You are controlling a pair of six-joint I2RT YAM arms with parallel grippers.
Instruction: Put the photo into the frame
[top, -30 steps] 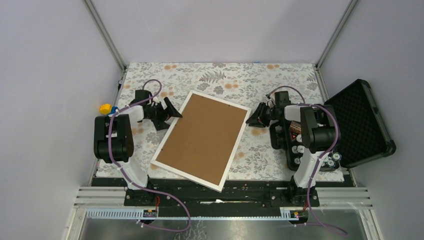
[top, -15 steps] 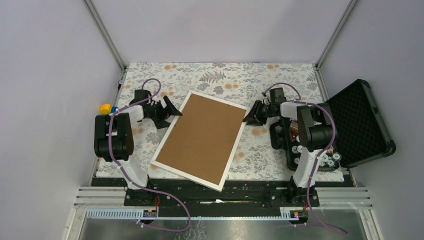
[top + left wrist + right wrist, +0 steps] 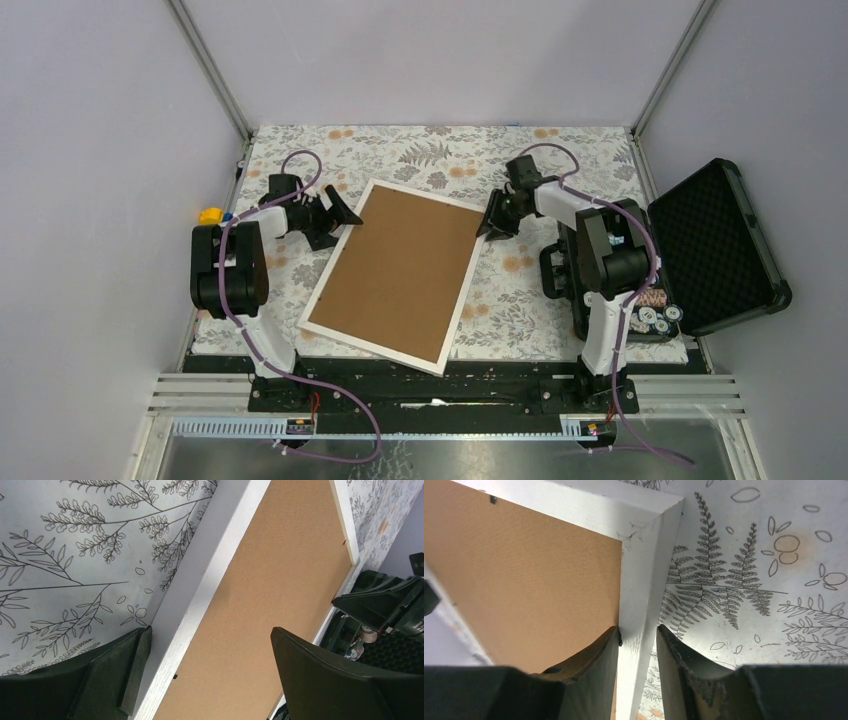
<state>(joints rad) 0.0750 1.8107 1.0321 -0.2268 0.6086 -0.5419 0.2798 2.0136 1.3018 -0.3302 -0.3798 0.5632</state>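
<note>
The large, thin-edged white rectangular picture frame [image 3: 644,570] lay face down in the centre of the top view, on the floral tablecloth [image 3: 75,555], with its plain brown backing board [image 3: 400,265] uppermost. The right gripper [image 3: 638,636], jaws partly closed, pinched the white rail just below the frame's upper-right corner. The left gripper [image 3: 210,632] stood spread wide astride the frame's upper-left edge, grasping nothing.
</note>
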